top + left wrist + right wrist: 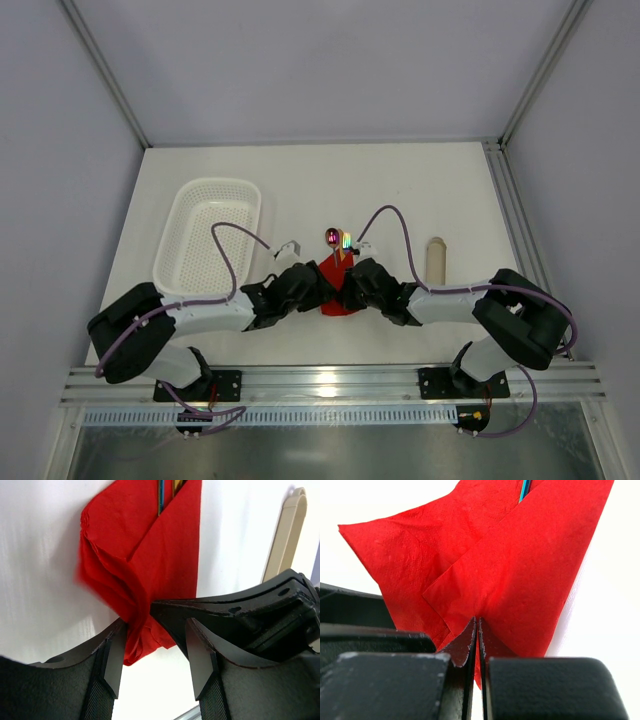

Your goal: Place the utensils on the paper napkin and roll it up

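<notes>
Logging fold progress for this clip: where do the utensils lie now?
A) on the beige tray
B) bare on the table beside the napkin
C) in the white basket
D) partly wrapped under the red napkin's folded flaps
D: the utensils stick out from between the paper napkin's overlapped flaps.

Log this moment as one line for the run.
state: napkin folded over utensils | left gripper: open, straddling napkin edge | right gripper: shut on napkin | utensils: heads sticking out

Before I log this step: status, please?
Left gripper open around napkin fold. Right gripper shut on it. Utensils inside, heads out. Nothing blocking.
</notes>
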`<state>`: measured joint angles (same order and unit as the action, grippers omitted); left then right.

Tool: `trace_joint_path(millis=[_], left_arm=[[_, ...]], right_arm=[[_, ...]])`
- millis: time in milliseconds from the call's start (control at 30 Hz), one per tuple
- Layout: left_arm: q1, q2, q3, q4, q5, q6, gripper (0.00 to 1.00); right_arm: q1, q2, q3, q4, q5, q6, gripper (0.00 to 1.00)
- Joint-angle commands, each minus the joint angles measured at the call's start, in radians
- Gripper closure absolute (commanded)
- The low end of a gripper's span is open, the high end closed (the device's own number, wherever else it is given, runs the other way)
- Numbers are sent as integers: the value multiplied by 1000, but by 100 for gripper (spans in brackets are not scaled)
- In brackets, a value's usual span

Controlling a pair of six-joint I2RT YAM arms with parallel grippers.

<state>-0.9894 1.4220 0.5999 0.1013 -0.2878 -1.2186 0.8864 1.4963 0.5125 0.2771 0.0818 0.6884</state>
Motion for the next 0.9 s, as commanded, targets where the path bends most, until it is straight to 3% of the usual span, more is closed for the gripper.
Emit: trace_joint_path(millis=[0,633,867], left_arm=[[-18,-1,-18,106,-30,40,46],[-23,-98,-51,15,-109,145,46],[-23,-80,-54,57,-93,156,47]], right_arm=[[8,-5,-22,-19,-7,0,96],[8,-13,-34,-19,4,2,96],[8,-8,-34,-18,1,3,96]])
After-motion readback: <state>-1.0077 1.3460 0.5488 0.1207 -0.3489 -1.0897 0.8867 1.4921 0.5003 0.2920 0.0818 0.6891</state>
